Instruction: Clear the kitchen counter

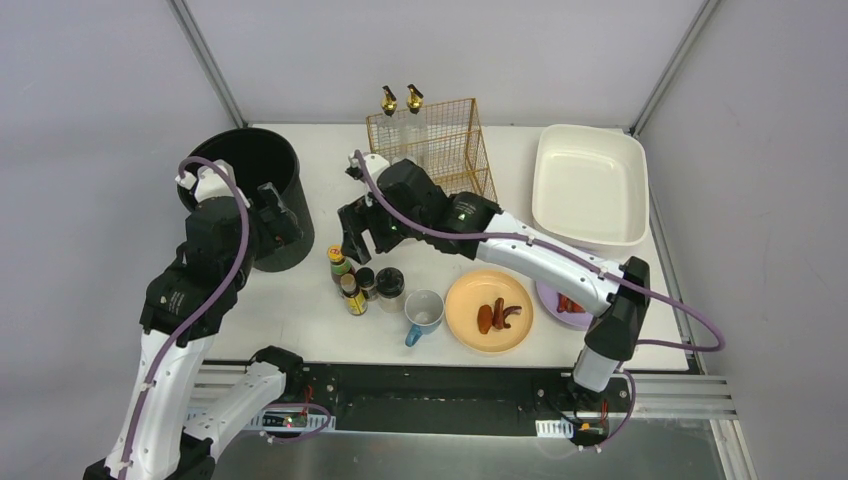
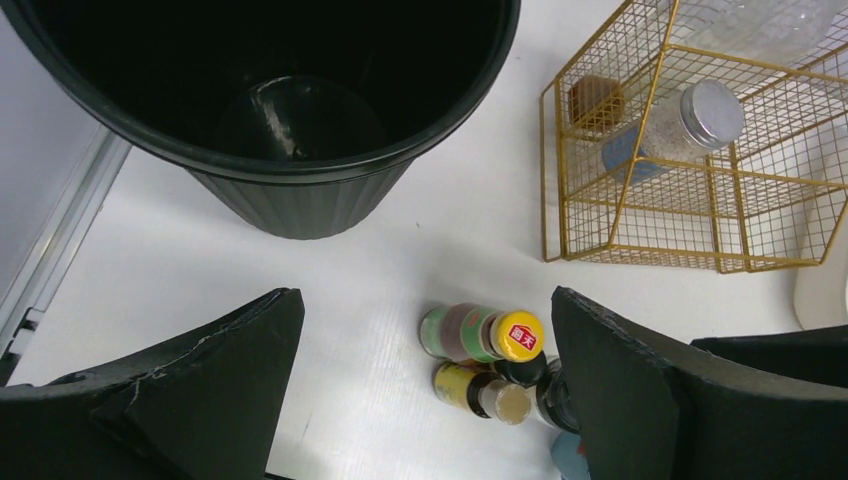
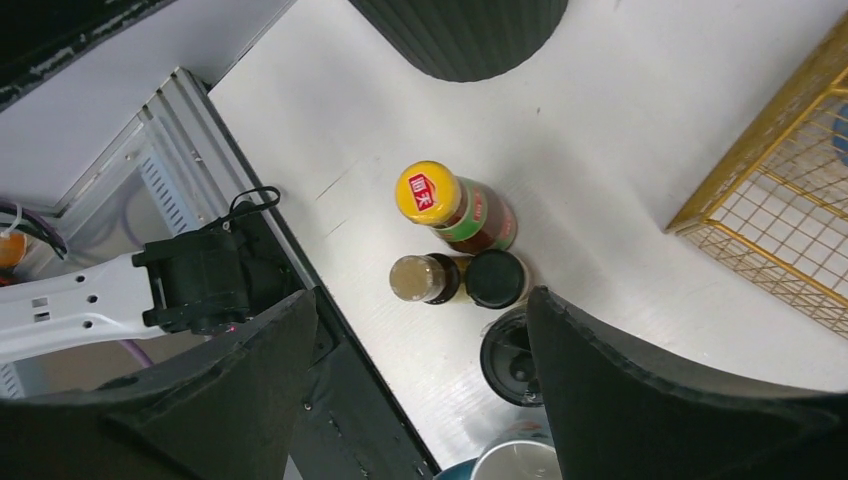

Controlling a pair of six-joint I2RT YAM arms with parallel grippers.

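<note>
Fingers (image 2: 210,385) of the left gripper (image 2: 427,305) stand wide apart and grip nothing, hovering over bare white surface just near of the black bin (image 2: 300,205). The fingers (image 3: 640,390) of the right gripper (image 3: 420,298) are likewise parted and empty, poised above a cluster of small containers. The kitchen counter (image 1: 300,325) is the large, flat, matte white tabletop filling the middle of the scene, with a black metal rail (image 1: 440,385) along its near edge. Nearest on it sit one white mug (image 1: 424,312) with a blue handle, one orange plate (image 1: 465,298) carrying reddish-brown food pieces, and, to the right, one purple dish (image 1: 555,310) partly hidden under the right arm. Just left of the mug stand four small containers close together: a yellow-capped bottle (image 3: 462,212), a tan-capped bottle (image 3: 415,278), a black-capped bottle (image 3: 495,278) and a clear jar (image 3: 512,355) with a black lid. Farther back are the one bin at far left, one gold wire rack (image 1: 478,165) in the middle with two pourer bottles (image 1: 389,100) standing at its far side, and one cream tub (image 1: 590,238) at far right. Only the top view shows both plates. Only the left wrist view shows the bin's dark inner floor and a silver-lidded jar (image 2: 705,115) standing inside the rack. The right wrist view looks straight down on the four container tops.
</note>
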